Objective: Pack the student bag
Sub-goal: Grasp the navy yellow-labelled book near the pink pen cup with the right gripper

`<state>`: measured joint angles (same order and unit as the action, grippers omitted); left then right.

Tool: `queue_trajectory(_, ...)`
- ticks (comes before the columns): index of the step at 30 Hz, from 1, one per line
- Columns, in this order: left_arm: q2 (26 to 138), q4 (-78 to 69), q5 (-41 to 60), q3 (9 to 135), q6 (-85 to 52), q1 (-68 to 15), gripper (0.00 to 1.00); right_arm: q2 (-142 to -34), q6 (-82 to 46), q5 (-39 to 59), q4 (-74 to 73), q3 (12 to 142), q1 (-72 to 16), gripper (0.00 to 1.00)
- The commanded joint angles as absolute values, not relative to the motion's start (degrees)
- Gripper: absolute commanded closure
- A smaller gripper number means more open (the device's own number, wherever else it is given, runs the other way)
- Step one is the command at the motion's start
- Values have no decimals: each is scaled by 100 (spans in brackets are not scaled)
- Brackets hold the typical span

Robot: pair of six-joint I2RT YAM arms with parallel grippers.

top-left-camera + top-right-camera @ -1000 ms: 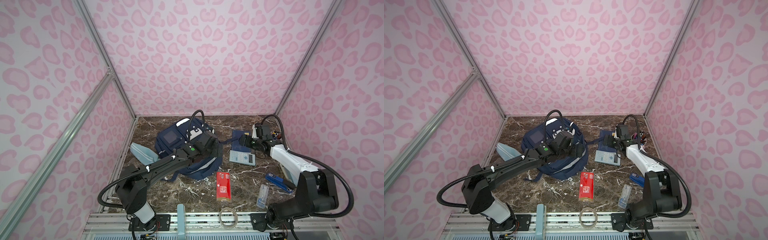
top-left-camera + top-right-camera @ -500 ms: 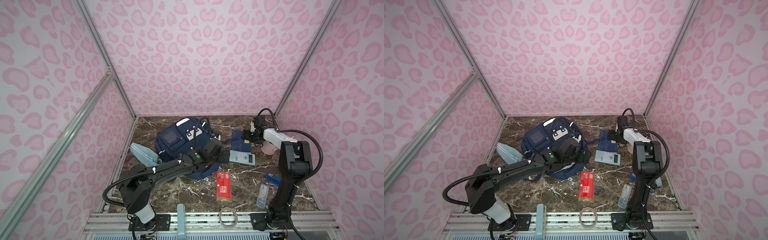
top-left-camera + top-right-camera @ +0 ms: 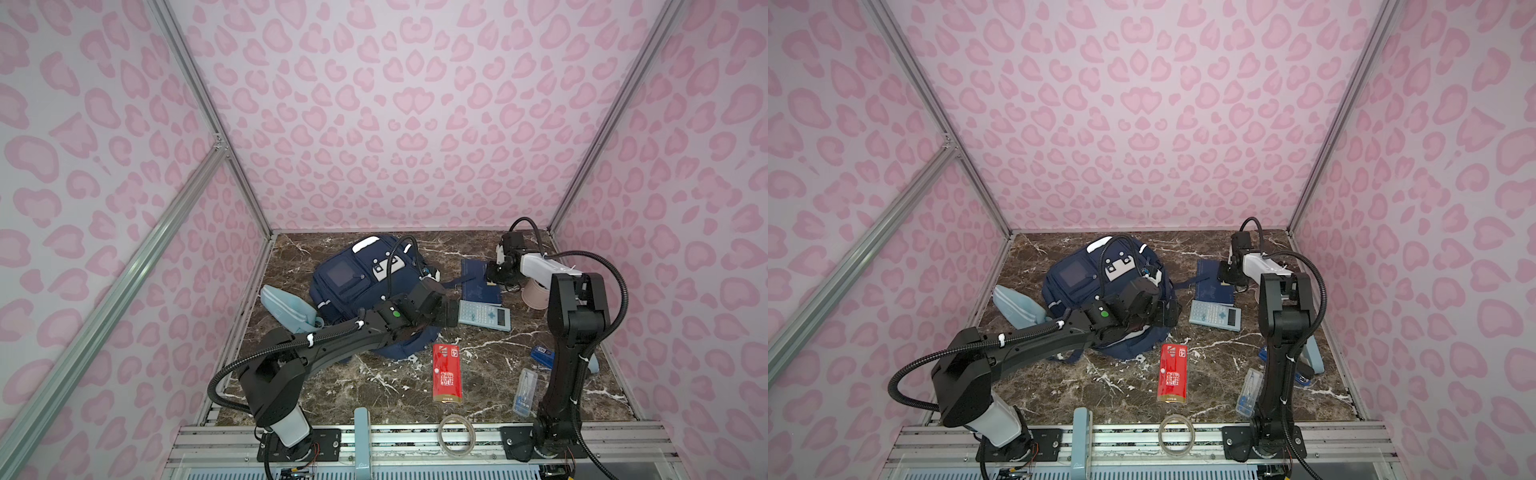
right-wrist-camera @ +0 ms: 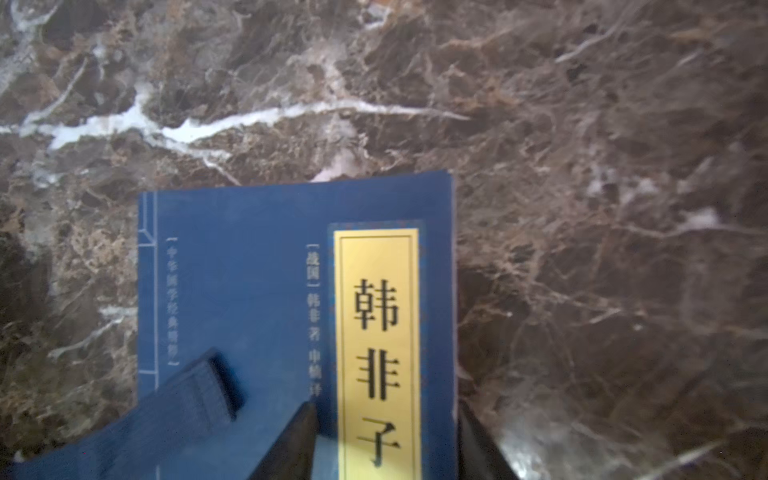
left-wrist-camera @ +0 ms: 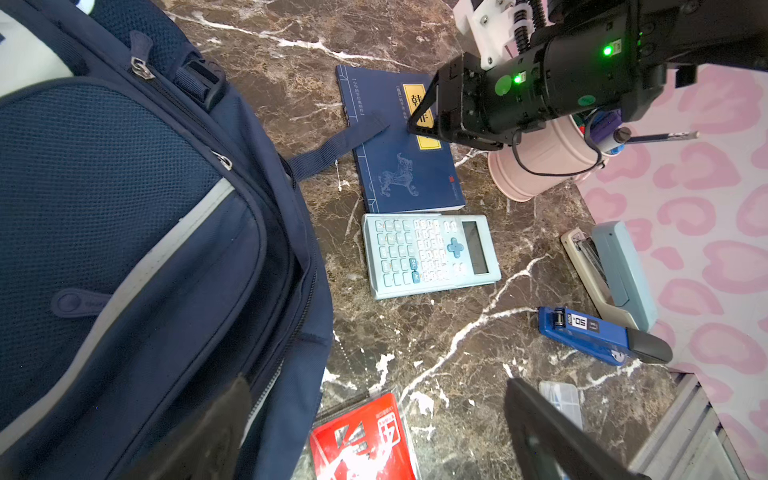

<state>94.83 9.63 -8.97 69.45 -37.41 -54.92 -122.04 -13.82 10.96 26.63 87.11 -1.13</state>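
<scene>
One student bag (image 3: 353,286) lengthwise front-to-back, top rearward; left pincer (image 3: 451,312) wide, right pincer (image 4: 386,419) narrow

In both top views the left arm (image 3: 332,340) covers the student bag (image 3: 353,286) from its centre toward 5 o'clock. Toward 3 o'clock on the table, the right arm (image 3: 569,332) hides parts of the pink cup (image 3: 534,293), blue stapler (image 3: 542,355) and pale-blue stapler (image 3: 1314,357). The right wrist view cuts off the book (image 4: 249,270), whose small print is blurred. Only the tips of the right fingers (image 4: 291,440) show, so whether they grip it cannot be told. The left wrist view crops the red packet (image 5: 361,436), and the left fingers (image 5: 552,440) are dark blurs.
</scene>
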Motion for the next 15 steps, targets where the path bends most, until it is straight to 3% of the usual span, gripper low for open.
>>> queue_trajectory(1, 9502, 851, -1008, 6909, -3718, -5493, 2, -12316, -1336, 1260, 3103, 8627, -141, 72)
queue_trajectory(3, 9495, 858, -1043, 6882, -3710, -5493, 2, -12264, -1324, 1304, 3085, 8614, -143, 86)
queue_trajectory(7, 9493, 919, -1167, 6869, -3683, -5493, 2, -11941, -1345, 1430, 2918, 8386, -127, 99)
queue_trajectory(15, 9252, 830, -1070, 6787, -3508, -5383, 2, -10555, -1639, 1715, 2595, 7905, -105, 100)
